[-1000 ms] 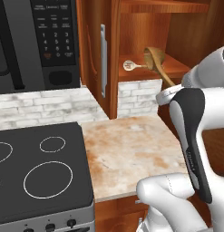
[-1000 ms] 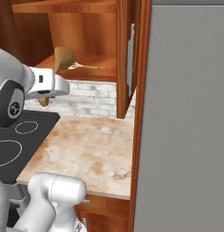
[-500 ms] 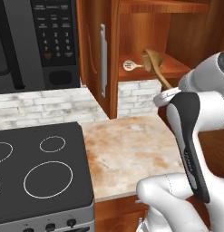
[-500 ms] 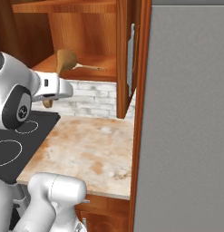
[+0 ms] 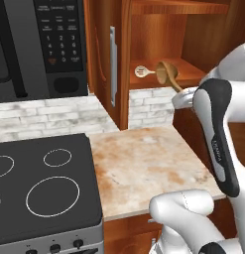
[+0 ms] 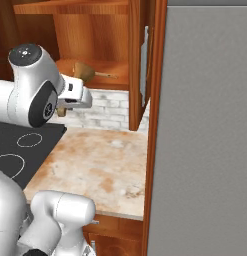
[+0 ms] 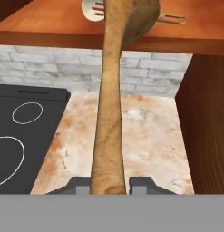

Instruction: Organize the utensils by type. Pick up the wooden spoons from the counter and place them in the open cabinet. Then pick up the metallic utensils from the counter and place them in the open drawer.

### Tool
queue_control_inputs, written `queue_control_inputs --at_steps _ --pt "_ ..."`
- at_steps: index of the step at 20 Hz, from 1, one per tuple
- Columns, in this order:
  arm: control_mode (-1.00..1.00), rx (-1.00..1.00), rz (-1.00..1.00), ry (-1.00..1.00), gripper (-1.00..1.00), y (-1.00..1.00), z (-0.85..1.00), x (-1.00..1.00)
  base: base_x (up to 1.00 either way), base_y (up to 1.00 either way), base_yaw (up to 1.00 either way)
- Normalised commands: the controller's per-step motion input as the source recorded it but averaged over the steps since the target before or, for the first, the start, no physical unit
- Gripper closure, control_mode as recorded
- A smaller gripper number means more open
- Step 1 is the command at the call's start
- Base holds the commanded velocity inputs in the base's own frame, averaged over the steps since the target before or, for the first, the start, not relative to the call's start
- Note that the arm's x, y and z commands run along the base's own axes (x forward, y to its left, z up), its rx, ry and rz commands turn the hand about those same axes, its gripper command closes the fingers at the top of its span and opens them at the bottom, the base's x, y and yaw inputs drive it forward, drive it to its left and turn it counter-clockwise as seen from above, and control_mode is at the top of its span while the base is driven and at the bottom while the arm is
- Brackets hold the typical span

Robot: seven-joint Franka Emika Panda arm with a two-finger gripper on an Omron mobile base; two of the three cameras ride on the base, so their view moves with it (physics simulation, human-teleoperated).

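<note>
Arm raised toward the cabinet (image 5: 158,30) shelf, fingers (image 7: 143,183) clamped around wooden spoon (image 7: 109,118) handle

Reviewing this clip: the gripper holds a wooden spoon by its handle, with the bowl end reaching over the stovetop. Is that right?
Not quite. The gripper does hold the wooden spoon by its handle, but the bowl end reaches over the cabinet shelf, not the stovetop. The hand view shows it, with a white slotted utensil lying just behind the bowl.

A home kitchen here: black stove (image 5: 42,191) (four ring burners) beside the marbled counter (image 5: 144,163), microwave (image 5: 42,47) above the stove, open wooden cabinet (image 5: 166,42) above the counter, white brick backsplash (image 5: 54,116) behind.
</note>
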Motion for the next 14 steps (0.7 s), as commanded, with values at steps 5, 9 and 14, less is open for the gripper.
queue_control_inputs --at_steps 5,9,14 --pt "-1.00 0.03 0.11 0.15 1.00 0.00 0.00 0.40 0.00 0.00 0.00" --pt "-1.00 0.02 0.13 0.14 1.00 0.00 0.00 0.66 0.00 0.00 0.00" --pt "-1.00 0.00 0.19 0.09 1.00 0.00 0.00 0.81 0.00 0.00 0.00"
